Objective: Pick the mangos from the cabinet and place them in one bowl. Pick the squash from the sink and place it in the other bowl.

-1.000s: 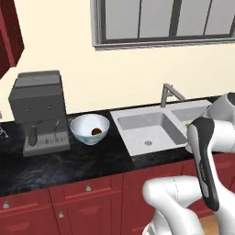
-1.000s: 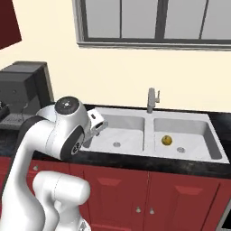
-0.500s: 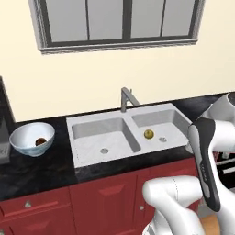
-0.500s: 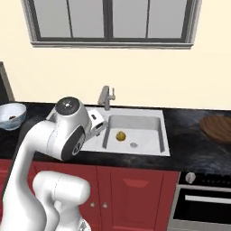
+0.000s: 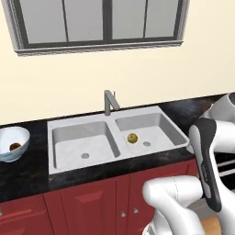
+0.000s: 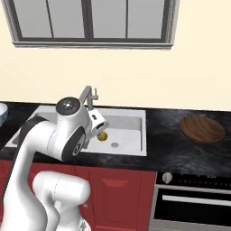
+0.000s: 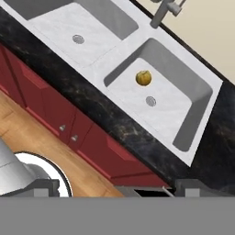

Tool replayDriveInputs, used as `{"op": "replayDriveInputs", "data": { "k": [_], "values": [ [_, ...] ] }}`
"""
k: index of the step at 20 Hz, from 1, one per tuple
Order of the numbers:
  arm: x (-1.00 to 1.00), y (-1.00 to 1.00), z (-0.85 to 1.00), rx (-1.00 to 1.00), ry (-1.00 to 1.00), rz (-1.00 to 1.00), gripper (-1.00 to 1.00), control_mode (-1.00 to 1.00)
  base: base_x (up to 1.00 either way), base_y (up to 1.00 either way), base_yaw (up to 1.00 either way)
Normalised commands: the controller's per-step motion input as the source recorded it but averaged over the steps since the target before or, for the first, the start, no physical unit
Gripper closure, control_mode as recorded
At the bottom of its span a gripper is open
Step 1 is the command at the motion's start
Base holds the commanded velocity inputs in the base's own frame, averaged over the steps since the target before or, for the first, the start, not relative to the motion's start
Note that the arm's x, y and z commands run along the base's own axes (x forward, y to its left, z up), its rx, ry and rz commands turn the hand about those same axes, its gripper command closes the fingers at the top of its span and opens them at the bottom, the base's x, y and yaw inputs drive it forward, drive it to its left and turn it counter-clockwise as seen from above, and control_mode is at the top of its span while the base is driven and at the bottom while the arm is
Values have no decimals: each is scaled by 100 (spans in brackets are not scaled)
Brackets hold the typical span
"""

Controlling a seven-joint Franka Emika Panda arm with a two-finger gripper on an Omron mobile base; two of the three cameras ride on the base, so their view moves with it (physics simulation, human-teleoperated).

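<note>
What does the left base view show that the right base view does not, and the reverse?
Left base view alone: most of the round pale bluish-white bowl on the black stone counter, with a dark orange-brown mango inside.

Right base view alone: a round brown wooden board on the counter and a clear view of the silver oven front below it.

Both: the pale grey double-basin sink, its grey metal faucet, the small yellow-green squash in one basin, the window.

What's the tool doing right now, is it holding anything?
Tool: open, holding nothing, up above the sink with the squash in its basin.
</note>
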Motion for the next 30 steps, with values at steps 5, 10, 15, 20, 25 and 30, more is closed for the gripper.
{"op": "replayDriveInputs", "data": {
  "k": [5,10,15,20,25,30],
  "values": [
    [0,0,0,0,0,0,-100,100,0,-48,21],
    [0,0,0,0,0,0,-100,100,4,-51,24],
    [0,0,0,0,0,0,-100,100,11,-45,23],
    [0,0,0,0,0,0,-100,100,16,-46,23],
    [0,0,0,0,0,0,-100,100,13,-47,23],
    [12,0,0,0,0,0,-100,-100,0,-3,2]
  ]
}}
